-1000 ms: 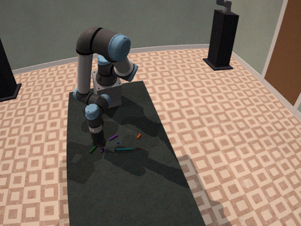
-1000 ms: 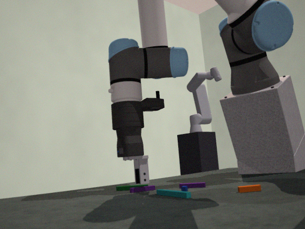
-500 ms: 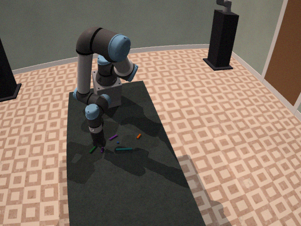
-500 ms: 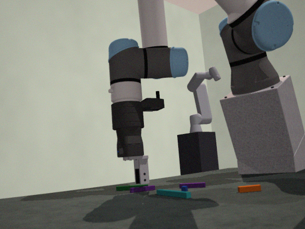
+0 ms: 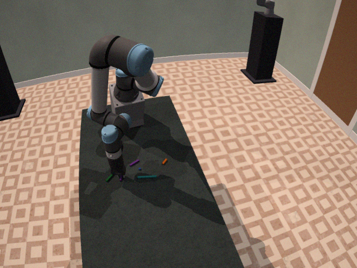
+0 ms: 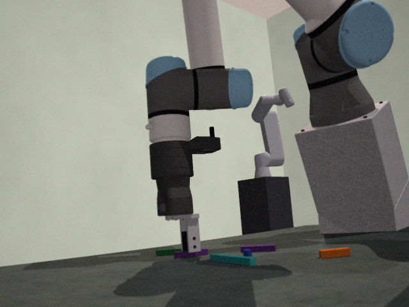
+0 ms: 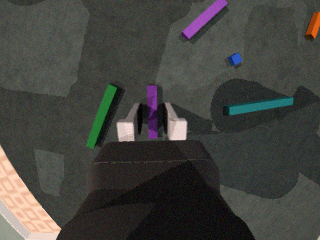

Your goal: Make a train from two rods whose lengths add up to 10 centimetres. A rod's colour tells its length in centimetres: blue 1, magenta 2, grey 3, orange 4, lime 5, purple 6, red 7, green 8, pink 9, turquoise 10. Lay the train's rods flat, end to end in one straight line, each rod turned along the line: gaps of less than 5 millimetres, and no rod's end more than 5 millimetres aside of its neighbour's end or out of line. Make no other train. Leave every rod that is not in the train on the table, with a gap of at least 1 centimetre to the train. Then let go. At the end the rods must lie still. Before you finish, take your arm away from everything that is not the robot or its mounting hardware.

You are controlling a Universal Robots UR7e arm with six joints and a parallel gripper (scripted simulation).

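gripper (image 7: 152, 122) astride unlabelled purple rod (image 7: 152, 108)

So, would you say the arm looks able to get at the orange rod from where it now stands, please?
Probably yes, but not at once: the gripper has its jaws down astride a purple rod. The orange rod lies flat and apart, nothing on or beside it, open from above.

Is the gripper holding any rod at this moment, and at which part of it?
Nothing is held. The gripper stands open astride a purple rod near its middle, a gap showing on each side.
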